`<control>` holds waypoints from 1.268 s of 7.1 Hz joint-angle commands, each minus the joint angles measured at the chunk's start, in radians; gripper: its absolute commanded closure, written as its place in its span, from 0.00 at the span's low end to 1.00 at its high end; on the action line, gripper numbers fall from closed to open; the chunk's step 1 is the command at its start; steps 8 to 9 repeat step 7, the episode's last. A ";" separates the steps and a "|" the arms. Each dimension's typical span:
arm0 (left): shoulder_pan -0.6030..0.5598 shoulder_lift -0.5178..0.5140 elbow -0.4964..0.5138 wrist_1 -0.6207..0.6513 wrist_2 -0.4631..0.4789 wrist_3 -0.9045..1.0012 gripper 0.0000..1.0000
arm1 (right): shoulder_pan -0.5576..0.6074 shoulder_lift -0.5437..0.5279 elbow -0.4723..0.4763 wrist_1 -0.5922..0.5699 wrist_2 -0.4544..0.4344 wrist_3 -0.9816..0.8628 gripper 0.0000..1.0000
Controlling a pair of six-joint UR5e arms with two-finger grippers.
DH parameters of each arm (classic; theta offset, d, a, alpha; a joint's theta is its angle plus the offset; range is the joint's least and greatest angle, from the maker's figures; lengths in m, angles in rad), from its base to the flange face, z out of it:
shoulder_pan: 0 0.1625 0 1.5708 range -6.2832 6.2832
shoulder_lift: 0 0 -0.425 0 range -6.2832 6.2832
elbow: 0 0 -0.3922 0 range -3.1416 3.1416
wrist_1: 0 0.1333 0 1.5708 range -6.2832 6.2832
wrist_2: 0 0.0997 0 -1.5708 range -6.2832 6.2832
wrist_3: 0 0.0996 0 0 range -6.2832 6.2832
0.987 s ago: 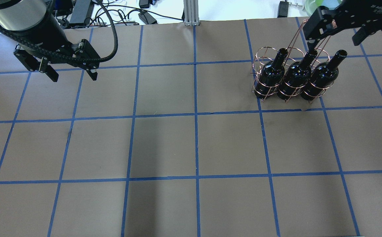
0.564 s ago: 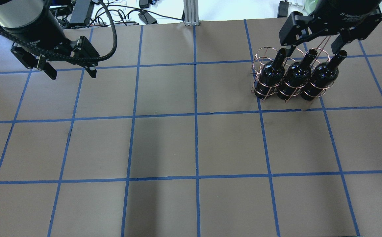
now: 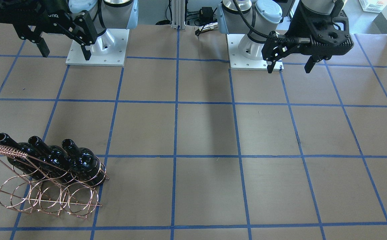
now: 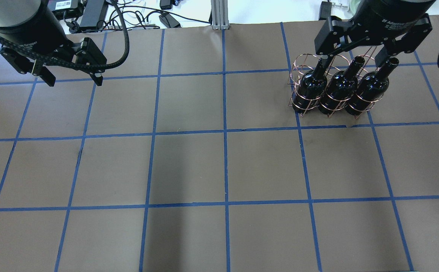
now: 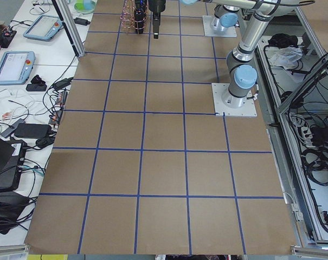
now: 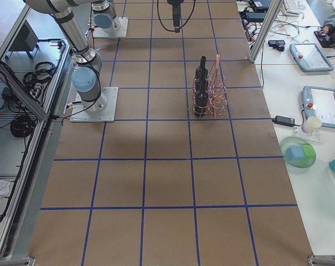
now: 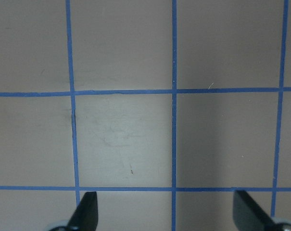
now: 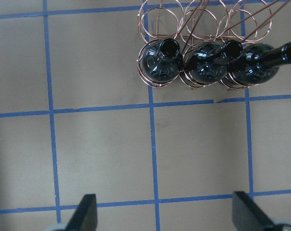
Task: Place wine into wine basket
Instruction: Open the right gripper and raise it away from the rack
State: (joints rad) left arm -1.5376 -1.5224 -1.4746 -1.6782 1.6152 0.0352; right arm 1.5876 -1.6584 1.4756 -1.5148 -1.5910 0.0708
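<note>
The copper wire wine basket (image 4: pixel 303 56) stands at the far right of the table. Three identical black wine bottles (image 4: pixel 340 87) sit side by side in its rings. The basket's coiled handle (image 3: pixel 8 152) shows in the front view, and the bottles' open mouths (image 8: pixel 170 46) show in the right wrist view. My right gripper (image 4: pixel 351 56) hangs open and empty high over bare table on my side of the bottles and touches nothing. My left gripper (image 4: pixel 73 80) is open and empty over the far left of the table, with only bare table under its fingertips (image 7: pixel 87 211).
Brown table cover with a blue tape grid (image 4: pixel 225 132). The arm bases (image 3: pixel 96 50) stand on white plates at the robot's side. Cables and power bricks (image 4: pixel 90 15) lie beyond the far edge. Tablets and a green bowl (image 6: pixel 297 155) lie on the side bench.
My right gripper has swung left and levelled out, and now hangs high on my side of the bottles. My left gripper has drifted a little left and farther away. Bottles and basket have not moved.
</note>
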 commanded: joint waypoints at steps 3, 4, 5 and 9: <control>-0.001 0.007 -0.012 -0.002 -0.040 -0.006 0.00 | 0.002 -0.001 0.000 0.002 -0.012 -0.009 0.00; -0.001 0.008 -0.013 -0.003 -0.038 -0.006 0.00 | 0.002 -0.003 0.000 0.001 -0.004 -0.011 0.00; -0.001 0.008 -0.015 -0.003 -0.037 -0.006 0.00 | 0.002 -0.004 0.000 0.001 -0.006 -0.011 0.00; -0.001 0.010 -0.018 -0.005 -0.032 -0.006 0.00 | 0.002 -0.003 0.000 0.001 -0.004 -0.011 0.00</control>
